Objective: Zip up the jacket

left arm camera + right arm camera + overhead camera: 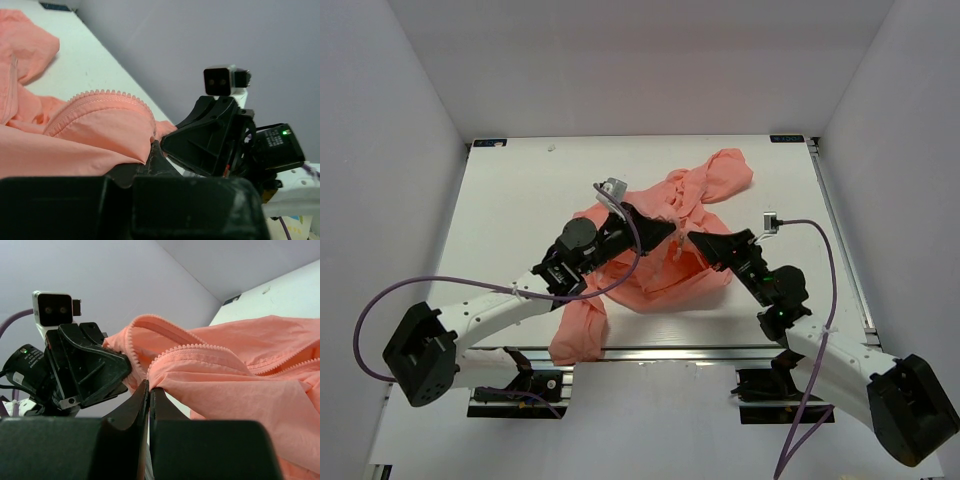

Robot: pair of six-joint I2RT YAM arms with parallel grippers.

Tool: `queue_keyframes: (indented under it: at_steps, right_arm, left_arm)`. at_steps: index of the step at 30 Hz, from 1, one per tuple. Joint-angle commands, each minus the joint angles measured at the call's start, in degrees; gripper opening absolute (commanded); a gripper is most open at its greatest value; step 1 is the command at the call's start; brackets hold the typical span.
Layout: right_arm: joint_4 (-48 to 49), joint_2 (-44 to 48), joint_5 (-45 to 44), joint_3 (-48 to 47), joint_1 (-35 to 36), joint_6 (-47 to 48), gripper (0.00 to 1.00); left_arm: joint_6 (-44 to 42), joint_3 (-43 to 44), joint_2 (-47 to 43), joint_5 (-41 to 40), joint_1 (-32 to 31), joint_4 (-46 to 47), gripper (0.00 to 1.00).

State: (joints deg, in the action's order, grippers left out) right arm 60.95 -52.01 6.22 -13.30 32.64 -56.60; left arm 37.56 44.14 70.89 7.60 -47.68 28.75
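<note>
Left end effector and right end effector: clamped shut on the jacket, tip to tip, with the rest heaped beyond on the counter. Could lose the thin fabric under tension, or misalign the zipper teeth arching above the right tips.

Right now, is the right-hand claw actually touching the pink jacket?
Touching. The right wrist view shows the right gripper pinched shut on a fold of the jacket, with no gap between them.
</note>
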Motion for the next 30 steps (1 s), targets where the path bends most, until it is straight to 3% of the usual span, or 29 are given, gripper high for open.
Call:
queue_keyframes:
  at_steps: [1, 8, 21, 30]
  right_arm:
    - [9.1, -1.2, 0.5, -1.8, -0.6, -0.7, 0.0]
    - [21.4, -5.6, 3.4, -2.7, -1.9, -3.8, 0.0]
    - [37.2, -13.3, 13.5, -9.5, -3.6, -3.1, 0.0]
    - [42.7, -15.4, 16.6, -12.2, -4.0, -1.8, 0.0]
  left_arm:
    - [0.0, 0.3, -3.4, 1.0, 0.5, 5.6, 0.0]
    - [0.5, -0.9, -4.1, 2.0, 1.9, 11.2, 0.0]
    - [1.1, -0.8, -5.9, 2.4, 2.7, 11.8, 0.0]
    - [0.1, -1.2, -6.9, 1.2, 3.0, 12.7, 0.0]
